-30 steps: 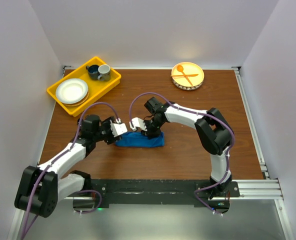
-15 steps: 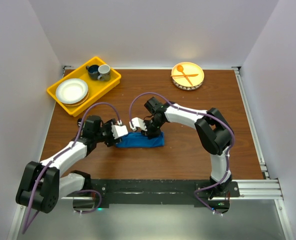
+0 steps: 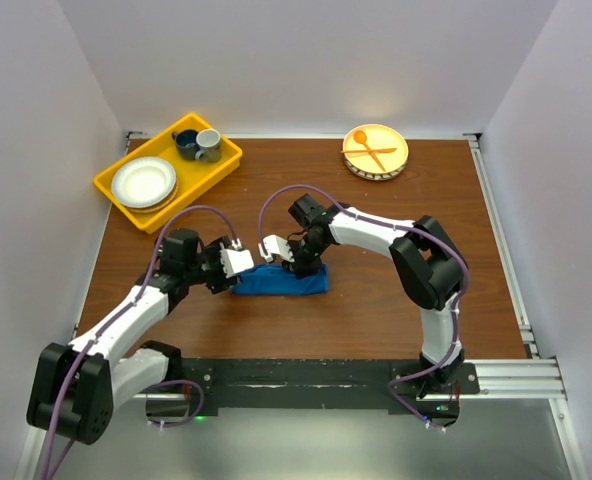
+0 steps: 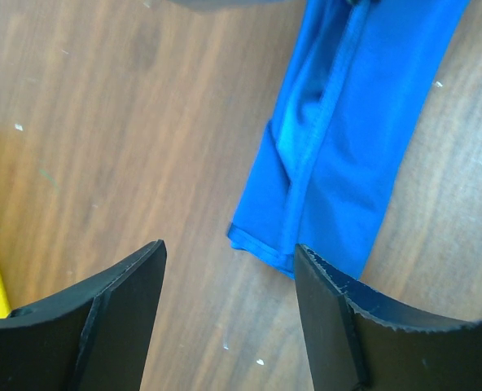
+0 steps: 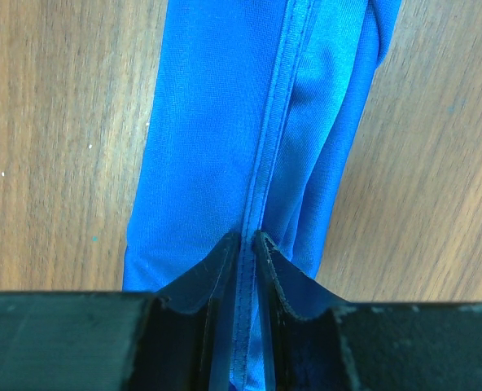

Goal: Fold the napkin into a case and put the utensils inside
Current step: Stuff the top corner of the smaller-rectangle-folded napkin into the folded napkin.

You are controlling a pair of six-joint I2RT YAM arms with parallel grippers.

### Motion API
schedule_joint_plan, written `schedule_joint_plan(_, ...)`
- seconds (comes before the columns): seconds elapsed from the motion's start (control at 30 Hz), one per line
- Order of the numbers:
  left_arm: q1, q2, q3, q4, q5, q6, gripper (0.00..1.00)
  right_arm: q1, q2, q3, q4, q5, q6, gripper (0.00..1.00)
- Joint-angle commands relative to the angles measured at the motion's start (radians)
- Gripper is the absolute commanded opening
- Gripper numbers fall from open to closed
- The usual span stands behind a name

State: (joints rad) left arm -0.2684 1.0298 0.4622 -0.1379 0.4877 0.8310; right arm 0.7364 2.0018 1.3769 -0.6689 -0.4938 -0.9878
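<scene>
If lifted or dragged by the right gripper (image 5: pixel 247 242), pinched almost shut on the centre seam of the blue napkin (image 5: pixel 216 122), could pull apart the narrow folded strip lying mid-way on the table (image 3: pixel 376 285). Could catch on the left gripper (image 4: pixel 229 318), jaws wide apart and empty, hovering just off one end. From overhead: yellow tray (image 3: pixel 228 156) and plate (image 3: pixel 400 160) of orange cutlery (image 3: pixel 369 150), well apart from the cloth. Only from the wrists: the seam pinch, the loose end folds. No metal utensils in view.
</scene>
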Motion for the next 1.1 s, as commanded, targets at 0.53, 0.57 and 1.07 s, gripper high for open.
schedule_joint_plan(0.53,-0.087,0.179,0.021,0.154,-0.052,-0.023,0.68,0.003,0.097,-0.067,-0.113,0.075,0.008,0.21)
schedule_joint_plan(0.57,-0.097,0.185,0.02,0.164,-0.057,-0.032,0.68,0.001,0.097,-0.067,-0.113,0.077,0.006,0.21)
schedule_joint_plan(1.07,-0.166,0.28,-0.019,0.288,-0.201,0.0,0.68,0.001,0.104,-0.059,-0.121,0.075,0.005,0.21)
